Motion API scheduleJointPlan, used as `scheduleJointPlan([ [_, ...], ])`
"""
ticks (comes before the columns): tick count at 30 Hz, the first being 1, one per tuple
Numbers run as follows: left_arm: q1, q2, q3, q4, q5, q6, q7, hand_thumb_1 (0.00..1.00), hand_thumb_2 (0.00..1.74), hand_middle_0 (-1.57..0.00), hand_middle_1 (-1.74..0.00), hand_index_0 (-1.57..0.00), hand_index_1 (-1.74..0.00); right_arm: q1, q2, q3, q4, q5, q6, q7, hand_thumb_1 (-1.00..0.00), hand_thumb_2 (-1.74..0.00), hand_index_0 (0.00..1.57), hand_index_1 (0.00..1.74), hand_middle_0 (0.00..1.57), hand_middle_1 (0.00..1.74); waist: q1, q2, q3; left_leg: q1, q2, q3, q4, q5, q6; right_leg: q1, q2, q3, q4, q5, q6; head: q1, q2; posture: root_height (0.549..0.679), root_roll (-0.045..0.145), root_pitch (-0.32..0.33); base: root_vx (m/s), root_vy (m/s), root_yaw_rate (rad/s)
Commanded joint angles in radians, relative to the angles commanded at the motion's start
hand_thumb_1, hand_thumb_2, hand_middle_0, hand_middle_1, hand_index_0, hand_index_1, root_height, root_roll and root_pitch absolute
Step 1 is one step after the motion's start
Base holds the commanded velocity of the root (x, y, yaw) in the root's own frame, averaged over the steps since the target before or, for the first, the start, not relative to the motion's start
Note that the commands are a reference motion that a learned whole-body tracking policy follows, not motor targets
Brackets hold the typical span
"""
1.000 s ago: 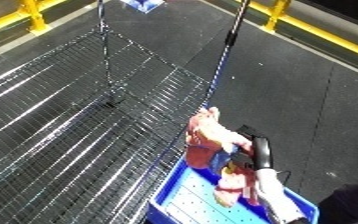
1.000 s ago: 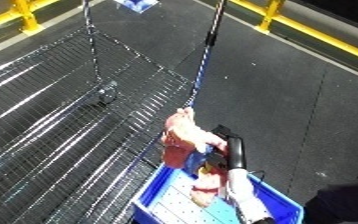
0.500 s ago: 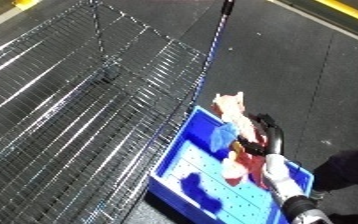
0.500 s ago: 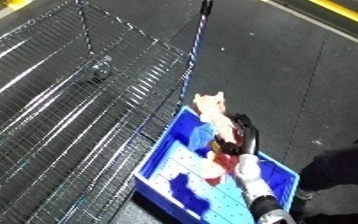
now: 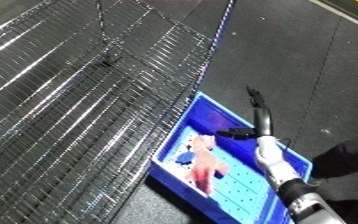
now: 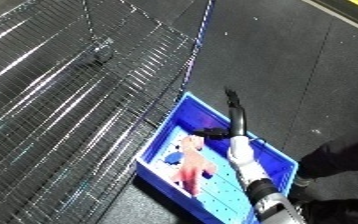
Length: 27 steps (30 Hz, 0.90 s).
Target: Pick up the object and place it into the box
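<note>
Pink object (image 5: pixel 204 162) lies inside your blue bin (image 5: pixel 293 160), beside a small blue piece (image 5: pixel 183 158) on its floor. Your right hand (image 5: pixel 261 118) hovers above the bin, fingers straight, holding nothing. Wire rack (image 5: pixel 78 100) borders the bin's left.

Pink object (image 6: pixel 191 165) in blue bin (image 6: pixel 186 112), open hand (image 6: pixel 235 117) above.

both head eyes look steeply down, tilted; the blue bin (image 5: pixel 213 119) sits lower centre in each, the wire rack (image 6: pixel 60 95) fills the upper left, shared almost entirely.
</note>
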<state>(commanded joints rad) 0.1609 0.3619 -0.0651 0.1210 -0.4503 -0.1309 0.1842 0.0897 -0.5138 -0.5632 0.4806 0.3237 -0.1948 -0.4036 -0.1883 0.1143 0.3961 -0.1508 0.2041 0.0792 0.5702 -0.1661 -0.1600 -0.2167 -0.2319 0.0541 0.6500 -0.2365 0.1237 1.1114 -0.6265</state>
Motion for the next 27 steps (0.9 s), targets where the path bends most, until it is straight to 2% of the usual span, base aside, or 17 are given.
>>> scheduleJointPlan([
  [5,0.009,-0.004,0.005,-0.002,0.001,0.004,-0.005,1.0,1.74,-1.57,-1.74,-1.57,-1.74,-0.035,0.026,0.052,-0.083,0.027,-0.015,0.029,0.0,0.0,0.0,0.0,0.0,0.0,0.025,-0.007,0.0,-0.001,0.001,-0.005,0.001,0.002,-0.0002,0.003,0.0022,-0.005,0.005,0.001,0.0016,-0.055,0.009,0.645,0.071,-0.168,-0.001,-0.011,0.065],
  [10,0.023,-0.008,0.019,-0.013,-0.003,0.012,-0.011,1.0,1.74,-1.57,-1.74,-1.57,-1.74,-0.064,0.047,0.114,-0.17,0.045,-0.017,0.077,0.0,0.0,0.0,0.0,0.0,0.0,0.057,-0.018,0.007,-0.008,-0.001,-0.014,0.009,0.004,0.0001,0.004,0.0043,-0.011,0.015,-0.003,0.0024,-0.141,0.025,0.643,0.064,-0.173,-0.009,-0.015,0.114],
  [14,0.026,-0.009,0.024,-0.014,0.0,0.022,-0.011,1.0,1.74,-1.57,-1.74,-1.57,-1.74,-0.075,0.06,0.163,-0.225,0.061,-0.011,0.117,0.0,0.0,0.0,0.0,0.0,0.0,0.08,-0.032,0.009,-0.014,0.0,-0.023,0.012,0.006,0.0003,0.005,0.0057,-0.016,0.02,-0.006,0.0036,-0.266,0.026,0.642,0.06,-0.176,0.005,-0.006,0.105],
  [20,0.025,-0.01,0.028,-0.02,0.015,0.035,-0.012,1.0,1.74,-1.57,-1.74,-1.57,-1.74,-0.09,0.072,0.239,-0.289,0.036,0.008,0.156,0.0,0.0,0.0,0.0,0.0,0.0,0.114,-0.051,0.012,-0.028,-0.002,-0.038,0.014,0.014,0.0005,0.006,0.0085,-0.024,0.027,-0.012,0.0047,-0.423,0.046,0.641,0.053,-0.176,0.007,-0.001,0.12],
  [27,0.015,-0.012,0.048,-0.023,0.026,0.038,0.002,1.0,1.74,-1.57,-1.74,-1.57,-1.74,-0.109,0.074,0.304,-0.312,-0.027,0.033,0.167,0.0,0.0,0.0,0.0,0.0,0.0,0.148,-0.071,0.013,-0.039,-0.006,-0.056,0.012,0.02,0.0033,0.014,0.0077,-0.036,0.027,-0.015,0.0044,-0.595,0.075,0.641,0.045,-0.173,0.007,0.005,0.091],
])
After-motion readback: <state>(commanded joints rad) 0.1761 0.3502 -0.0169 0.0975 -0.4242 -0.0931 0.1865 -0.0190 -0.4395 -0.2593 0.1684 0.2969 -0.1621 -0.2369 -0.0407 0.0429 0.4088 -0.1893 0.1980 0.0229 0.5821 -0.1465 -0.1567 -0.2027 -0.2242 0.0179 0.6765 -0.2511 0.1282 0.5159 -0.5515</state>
